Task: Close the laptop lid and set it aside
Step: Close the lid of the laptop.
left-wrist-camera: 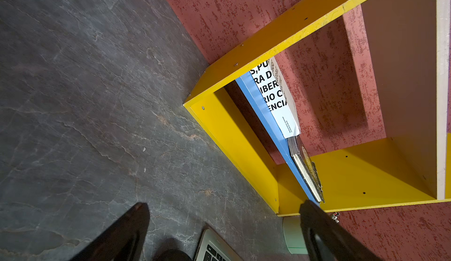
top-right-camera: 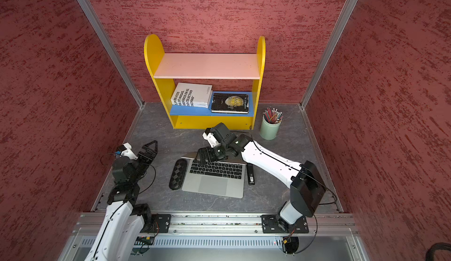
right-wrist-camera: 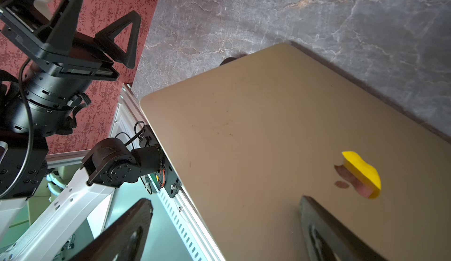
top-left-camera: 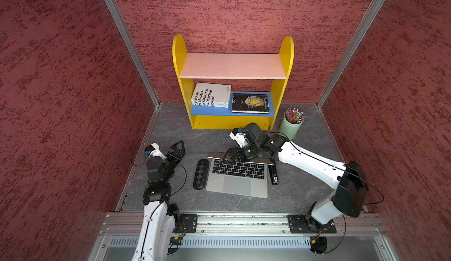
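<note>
R gripper (top-left-camera: pixel 233 156) fingers wide apart, straddled top edge of laptop lid (right-wrist-camera: pixel 244 137), contact unclear | lid part-raised, not shut | laptop (top-left-camera: pixel 236 184) sat on tabletop (top-left-camera: pixel 292 194) btwn blk case (top-left-camera: pixel 201 174) & stapler (top-left-camera: pixel 273 176) | L gripper (top-left-camera: pixel 178 148) hung left of laptop, fingers apart, empty
</note>
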